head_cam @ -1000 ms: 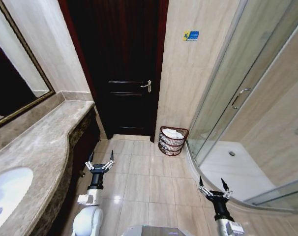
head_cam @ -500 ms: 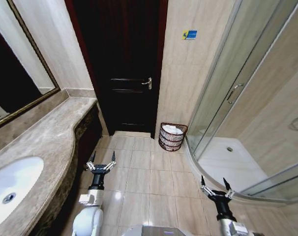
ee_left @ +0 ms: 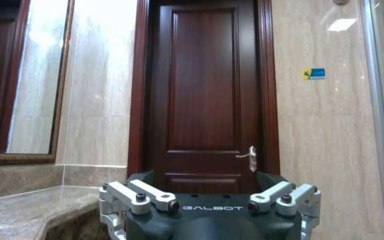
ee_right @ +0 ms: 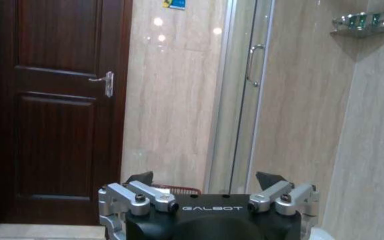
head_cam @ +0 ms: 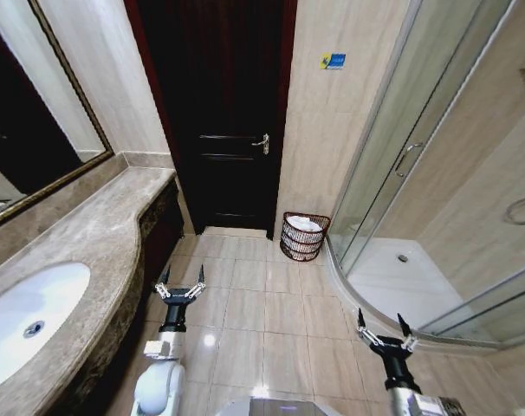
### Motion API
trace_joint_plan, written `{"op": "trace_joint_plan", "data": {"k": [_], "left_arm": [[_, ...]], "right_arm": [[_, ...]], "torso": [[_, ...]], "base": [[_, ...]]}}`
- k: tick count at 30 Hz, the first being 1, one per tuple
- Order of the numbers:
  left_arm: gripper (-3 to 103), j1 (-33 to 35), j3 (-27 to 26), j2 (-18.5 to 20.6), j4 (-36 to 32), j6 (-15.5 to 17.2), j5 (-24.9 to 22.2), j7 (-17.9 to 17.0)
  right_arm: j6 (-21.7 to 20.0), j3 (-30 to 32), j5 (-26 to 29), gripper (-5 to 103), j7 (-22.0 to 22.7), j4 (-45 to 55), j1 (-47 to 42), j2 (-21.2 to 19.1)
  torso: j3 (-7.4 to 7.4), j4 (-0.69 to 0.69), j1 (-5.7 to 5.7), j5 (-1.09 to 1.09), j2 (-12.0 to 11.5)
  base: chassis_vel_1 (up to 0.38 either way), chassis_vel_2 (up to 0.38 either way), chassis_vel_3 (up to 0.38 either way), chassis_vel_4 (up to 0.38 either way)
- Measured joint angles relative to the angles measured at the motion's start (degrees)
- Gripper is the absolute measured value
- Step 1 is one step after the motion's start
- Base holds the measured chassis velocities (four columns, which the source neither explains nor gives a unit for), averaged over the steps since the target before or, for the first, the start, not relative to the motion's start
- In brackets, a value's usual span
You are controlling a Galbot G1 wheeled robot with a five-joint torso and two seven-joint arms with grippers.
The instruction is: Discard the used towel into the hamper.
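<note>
The hamper (head_cam: pixel 302 241), a small round reddish-brown open-weave basket, stands on the floor in the corner between the door and the shower glass. A white towel (head_cam: pixel 304 224) lies inside it, at the top. My left gripper (head_cam: pixel 179 289) hangs open and holds nothing, high above the floor tiles beside the vanity, well short of the hamper. My right gripper (head_cam: pixel 385 331) is also open and holds nothing, near the curved shower edge. In the right wrist view the hamper's rim (ee_right: pixel 178 189) peeks above the right gripper (ee_right: pixel 204 180). The left gripper (ee_left: pixel 205 180) faces the door.
A marble counter (head_cam: pixel 98 234) with a white sink (head_cam: pixel 29 316) runs along the left under a mirror. A dark wooden door (head_cam: pixel 219 130) is straight ahead. The glass shower enclosure (head_cam: pixel 401 173) curves along the right. Beige floor tiles (head_cam: pixel 262 303) lie open between them.
The whole head view has shifted: more of the sink shows and the hamper sits a little farther off, so the camera moved. Both grippers keep their open pose.
</note>
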Motion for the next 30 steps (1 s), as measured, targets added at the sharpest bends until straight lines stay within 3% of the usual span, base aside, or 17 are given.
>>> {"op": "trace_joint_plan", "data": {"k": [7,12,14,15,16,18,19,20,22,24,25,30], "left_arm": [[100,1.19,0.59,0.00,-1.72,1.08,-0.95,0.72],[100,1.55,0.48,0.00,-5.47,4.56,-1.63,0.59],[100,1.13,0.20,0.00,-8.70,7.83,-2.49,0.91],[100,1.13,0.20,0.00,-8.70,7.83,-2.49,0.91],[100,0.91,0.13,0.02,-10.16,10.81,-3.44,1.86],[100,-0.12,0.77,2.37,-11.54,17.81,-7.76,4.08],[100,-0.70,1.39,4.08,-11.44,19.17,-9.23,3.99],[100,-0.70,1.39,4.08,-11.44,19.17,-9.23,3.99],[100,-2.15,2.67,11.13,-10.12,20.36,-11.43,3.41],[100,-2.32,2.87,12.65,-9.88,20.28,-11.76,3.28],[100,-2.49,3.60,15.83,-9.43,19.90,-12.63,1.58],[100,-3.05,4.94,16.91,-8.81,19.39,-11.44,-3.46]], "right_arm": [[-1.30,0.45,2.89,100,-0.59,2.83,-0.20,-0.07],[-2.93,2.00,3.09,100,-1.63,5.07,1.03,0.15],[-5.76,3.39,3.82,100,-1.76,7.72,2.21,0.34],[-5.76,3.39,3.82,100,-1.76,7.72,2.21,0.34],[-8.16,4.36,4.31,100,-2.10,8.89,3.34,0.44],[-13.47,6.39,6.28,100,-3.85,10.06,6.36,0.52],[-14.89,7.00,6.66,100,-4.31,10.16,7.58,0.58],[-14.89,7.00,6.66,100,-4.31,10.16,7.58,0.58],[-16.74,7.85,6.79,100,-5.47,10.15,9.92,0.40],[-16.82,7.83,6.79,100,-5.64,10.21,10.03,0.40],[-17.02,7.33,6.38,100,-5.85,10.87,10.11,0.94],[-16.66,4.56,3.40,100,-5.62,12.01,10.20,3.54]], "torso": [[0.00,0.01,0.02,-0.02,0.00],[0.00,0.00,0.01,0.00,0.00],[0.00,0.00,0.01,-0.01,0.00],[0.00,0.00,0.01,-0.01,0.00],[0.00,0.00,0.01,0.00,0.00],[0.00,0.02,0.01,0.01,0.00],[0.00,0.02,0.01,0.00,0.00],[0.00,0.02,0.01,0.00,0.00],[0.01,0.00,0.02,-0.02,-0.01],[0.01,-0.01,0.02,0.00,-0.01],[0.01,0.00,0.02,-0.02,-0.01],[0.00,0.01,0.00,-0.01,-0.01]], "base": [[0.000,0.000,0.000,0.000],[0.000,0.000,0.000,0.000],[0.000,0.000,0.000,0.000],[0.000,0.000,0.000,0.000],[0.000,0.000,0.000,0.000],[0.000,0.000,0.000,0.000],[0.000,0.000,0.000,0.000],[0.000,0.000,0.000,0.000],[0.000,0.000,0.000,0.000],[0.000,0.000,0.000,0.000],[0.000,0.000,0.000,0.000],[0.000,0.000,0.000,0.000]]}}
